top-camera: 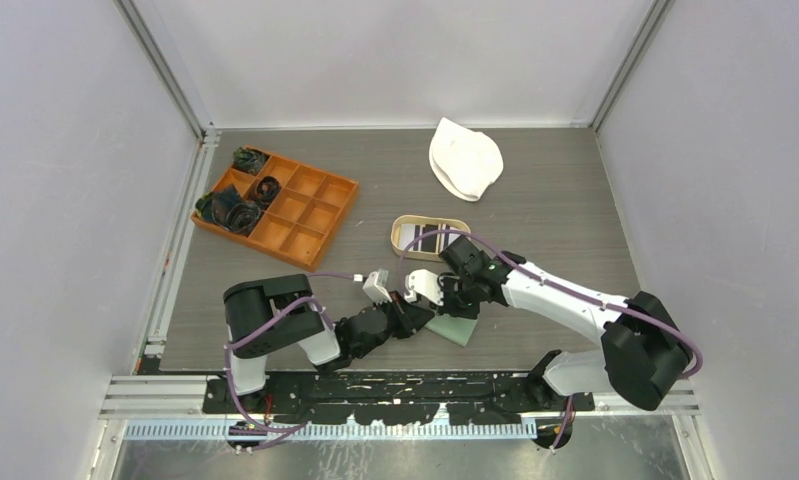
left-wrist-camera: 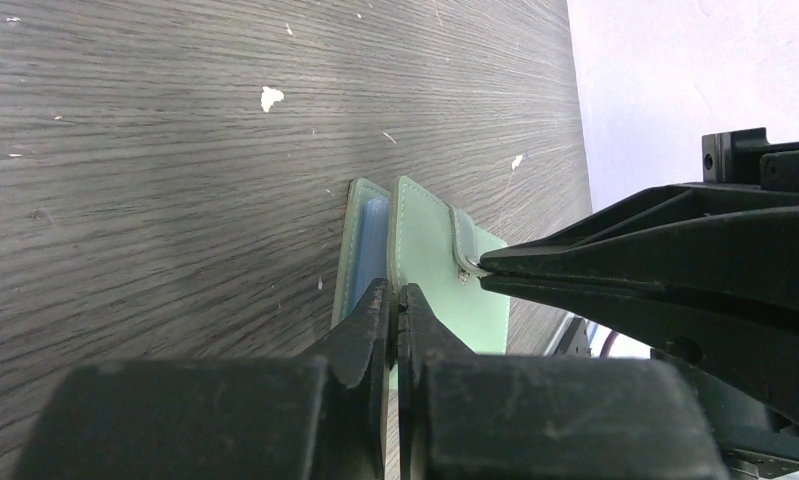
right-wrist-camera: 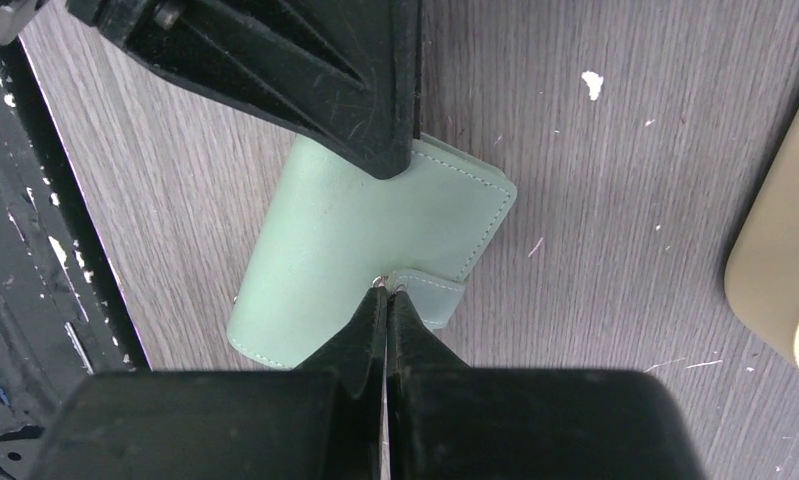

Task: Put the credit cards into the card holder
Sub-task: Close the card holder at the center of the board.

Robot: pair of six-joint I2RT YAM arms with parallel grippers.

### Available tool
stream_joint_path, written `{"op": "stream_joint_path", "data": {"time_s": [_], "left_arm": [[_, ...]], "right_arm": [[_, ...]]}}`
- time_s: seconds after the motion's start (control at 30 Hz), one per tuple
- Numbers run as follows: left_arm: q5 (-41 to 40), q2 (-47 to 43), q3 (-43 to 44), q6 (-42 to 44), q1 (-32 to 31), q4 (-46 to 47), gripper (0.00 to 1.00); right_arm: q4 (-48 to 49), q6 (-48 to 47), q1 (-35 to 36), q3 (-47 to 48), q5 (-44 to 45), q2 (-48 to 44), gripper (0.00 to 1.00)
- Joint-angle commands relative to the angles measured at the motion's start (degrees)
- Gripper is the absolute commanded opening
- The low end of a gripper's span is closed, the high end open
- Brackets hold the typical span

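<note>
Likely handles light, floppy, slick; pinched at card holder (right-wrist-camera: 345, 240) cover edge by left gripper (left-wrist-camera: 396, 295), at snap tab (right-wrist-camera: 433, 298) by right gripper (right-wrist-camera: 386, 295).

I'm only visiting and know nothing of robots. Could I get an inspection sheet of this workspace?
Surface: grey wood-grain table, few white specks.
Job's things: green card holder near the arms; credit cards in tan tray.
Clutter: orange box holding dark cord bundles; white cloth at the back.
Grippers: left gripper shut on card holder's edge; right gripper shut on its snap tab.
Cables: purple cables along both arms.
Surroundings: white walls, metal frame.
</note>
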Motion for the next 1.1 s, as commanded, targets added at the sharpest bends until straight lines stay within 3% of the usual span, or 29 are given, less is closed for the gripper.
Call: {"op": "stream_joint_path", "data": {"time_s": [0.0,1.07], "left_arm": [[-0.67,-0.33,-0.41,0.85,-0.09,2.24,0.0],[-0.63,-0.21,-0.63,0.72,-0.25,2.77,0.0]], "right_arm": [[-1.18,-2.46,0.88,-0.98,-1.12,-2.58,0.01],[-4.27,-8.26,11.5,-7.29,2.17,-2.7,0.01]]}}
